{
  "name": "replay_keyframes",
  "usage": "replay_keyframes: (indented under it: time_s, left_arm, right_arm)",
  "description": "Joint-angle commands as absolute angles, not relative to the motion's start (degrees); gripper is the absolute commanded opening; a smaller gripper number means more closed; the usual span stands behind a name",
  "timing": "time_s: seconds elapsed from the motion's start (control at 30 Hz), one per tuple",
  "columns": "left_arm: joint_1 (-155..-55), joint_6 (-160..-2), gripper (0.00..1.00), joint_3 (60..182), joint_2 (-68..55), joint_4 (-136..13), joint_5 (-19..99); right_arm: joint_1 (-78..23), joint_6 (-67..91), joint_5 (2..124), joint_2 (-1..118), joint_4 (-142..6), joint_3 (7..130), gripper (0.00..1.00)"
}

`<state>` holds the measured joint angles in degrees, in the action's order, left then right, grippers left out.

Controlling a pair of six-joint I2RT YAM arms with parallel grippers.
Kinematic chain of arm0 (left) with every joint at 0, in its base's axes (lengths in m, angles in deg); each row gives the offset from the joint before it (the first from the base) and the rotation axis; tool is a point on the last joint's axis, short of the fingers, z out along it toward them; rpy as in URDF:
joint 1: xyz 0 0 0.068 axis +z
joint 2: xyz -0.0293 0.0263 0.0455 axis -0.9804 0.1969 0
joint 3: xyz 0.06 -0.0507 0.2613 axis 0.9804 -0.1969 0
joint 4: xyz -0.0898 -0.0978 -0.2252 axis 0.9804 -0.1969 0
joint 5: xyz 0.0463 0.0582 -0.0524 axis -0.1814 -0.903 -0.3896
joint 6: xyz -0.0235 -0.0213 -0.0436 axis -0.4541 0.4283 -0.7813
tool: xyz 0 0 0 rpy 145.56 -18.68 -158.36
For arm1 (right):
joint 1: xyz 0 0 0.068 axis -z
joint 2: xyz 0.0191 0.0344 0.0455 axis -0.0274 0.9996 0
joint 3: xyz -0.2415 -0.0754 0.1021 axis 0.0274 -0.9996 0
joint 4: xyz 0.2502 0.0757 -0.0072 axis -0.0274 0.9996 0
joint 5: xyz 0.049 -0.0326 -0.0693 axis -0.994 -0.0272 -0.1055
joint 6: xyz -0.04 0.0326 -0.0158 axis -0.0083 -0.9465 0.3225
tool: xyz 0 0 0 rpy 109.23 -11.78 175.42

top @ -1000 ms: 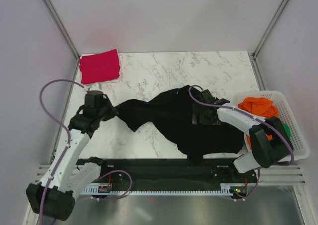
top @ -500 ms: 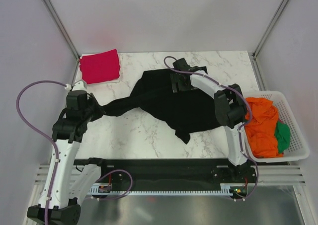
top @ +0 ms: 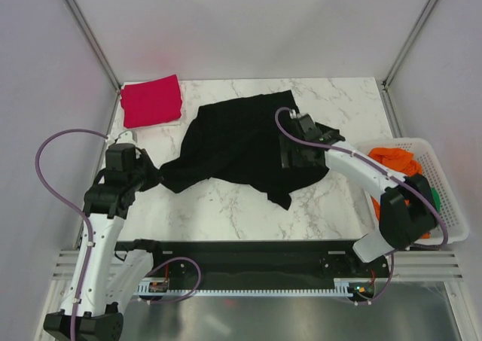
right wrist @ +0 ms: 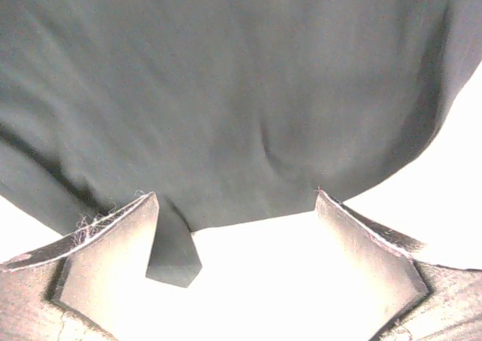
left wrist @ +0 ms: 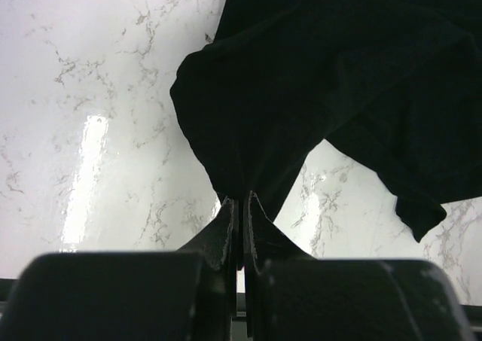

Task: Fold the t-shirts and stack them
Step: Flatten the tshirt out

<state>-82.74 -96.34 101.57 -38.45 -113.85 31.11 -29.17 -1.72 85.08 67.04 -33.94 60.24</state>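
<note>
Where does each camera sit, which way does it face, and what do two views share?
Top external: above and behind the robot, looking down at the marble table, black t-shirt, left arm and right arm.
Left wrist: on the left arm, looking forward and down; left tool shut on the shirt's edge.
Right wrist: on the right arm, looking down at the shirt; right tool open over it.
Shared: all three show the black t-shirt.

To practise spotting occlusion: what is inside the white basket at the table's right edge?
Crumpled orange clothing and a sliver of green fabric lie in the white basket. The right arm covers part of it, and anything beneath the clothes is hidden.
</note>
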Motion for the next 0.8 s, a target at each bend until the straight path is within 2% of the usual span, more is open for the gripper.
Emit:
replay_keyframes:
  time_s: [0.0,0.2,0.37,0.6,0.77]
  left_arm:
    - [-82.3,-94.2,0.02,100.8,-40.3,-110.0,33.9]
    - [-82.3,-94.9,0.02,96.8,-44.1,-105.5,32.9]
    - [-82.3,-96.2,0.02,91.2,-48.6,-102.2,33.0]
    - [-82.4,-95.5,0.02,91.0,-49.9,-101.7,32.7]
    - [-82.3,-95.4,0.02,90.8,-49.2,-101.5,32.4]
  right_arm:
    - [-28.8,-10.0,72.2,60.9,-38.3,46.8,0.91]
    - [-28.9,-13.8,59.0,51.6,-48.1,34.2,0.8]
    - [-29.0,-13.7,56.9,51.1,-50.0,30.9,0.74]
    - [-29.2,-14.5,56.2,51.9,-54.0,27.0,0.72]
    - [-29.5,-13.6,58.4,54.0,-56.0,26.6,0.63]
